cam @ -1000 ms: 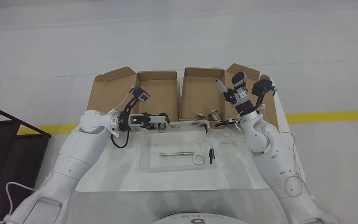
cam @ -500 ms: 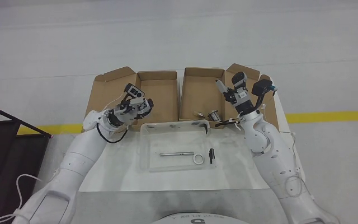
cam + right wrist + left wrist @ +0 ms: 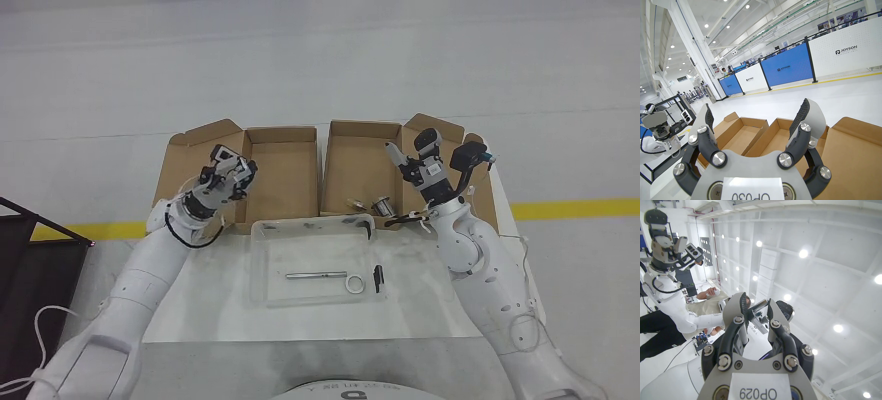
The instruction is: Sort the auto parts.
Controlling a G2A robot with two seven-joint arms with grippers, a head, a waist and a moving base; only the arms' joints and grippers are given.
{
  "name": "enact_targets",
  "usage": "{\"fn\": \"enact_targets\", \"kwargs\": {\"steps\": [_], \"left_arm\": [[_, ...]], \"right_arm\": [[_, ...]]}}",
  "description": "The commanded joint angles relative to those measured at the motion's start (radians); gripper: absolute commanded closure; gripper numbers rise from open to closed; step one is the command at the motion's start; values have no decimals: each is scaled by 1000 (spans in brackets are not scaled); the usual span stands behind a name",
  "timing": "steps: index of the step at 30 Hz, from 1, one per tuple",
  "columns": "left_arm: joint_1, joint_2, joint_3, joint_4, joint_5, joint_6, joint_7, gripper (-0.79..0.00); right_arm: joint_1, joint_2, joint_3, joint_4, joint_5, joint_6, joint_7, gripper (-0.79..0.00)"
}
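1. Left gripper (image 3: pixel 756 308) pinches a small metal part (image 3: pixel 758 314) by the left box (image 3: pixel 285 185), ten o'clock.
2. Right gripper (image 3: pixel 757 113) is spread; the one o'clock box (image 3: pixel 345 165) holds metal parts (image 3: pixel 378 206).
3. Rod (image 3: pixel 315 274), ring (image 3: pixel 353 284) and black clip (image 3: pixel 378 278) lie unsorted in the tray (image 3: pixel 260 280).

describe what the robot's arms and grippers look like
Both the left arm and right arm are smooth white shells with rounded joints; a black cable loops by the left wrist. The left gripper and right gripper match: grey metal base, black curved links, silver screws, two pale fingers with dark ribbed pads, and a white printed label.
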Motion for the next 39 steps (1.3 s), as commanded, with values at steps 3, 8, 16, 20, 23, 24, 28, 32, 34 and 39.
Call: {"fn": "enact_targets", "kwargs": {"steps": [3, 8, 16, 20, 23, 24, 28, 32, 34, 39], "left_arm": [[7, 8, -56, 23, 80, -132, 79, 0], [51, 30, -122, -25, 284, -282, 298, 0], [193, 60, -223, -274, 514, -316, 537, 0], [247, 70, -263, -364, 597, -298, 599, 0], [274, 74, -284, -409, 644, -285, 635, 0], [281, 74, -289, -423, 655, -280, 646, 0], [298, 76, -308, -492, 799, -285, 751, 0], [326, 74, -317, -585, 1034, -270, 950, 0], [343, 71, -313, -641, 1209, -249, 1072, 0], [379, 60, -278, -722, 1380, -192, 1226, 0]], "right_arm": [[0, 0, 0, 0, 0, 0, 0, -785], [0, 0, 0, 0, 0, 0, 0, -785], [0, 0, 0, 0, 0, 0, 0, -785], [0, 0, 0, 0, 0, 0, 0, -785], [0, 0, 0, 0, 0, 0, 0, -785], [0, 0, 0, 0, 0, 0, 0, -785], [0, 0, 0, 0, 0, 0, 0, -785], [0, 0, 0, 0, 0, 0, 0, -785], [0, 0, 0, 0, 0, 0, 0, -785], [0, 0, 0, 0, 0, 0, 0, -785]]}}
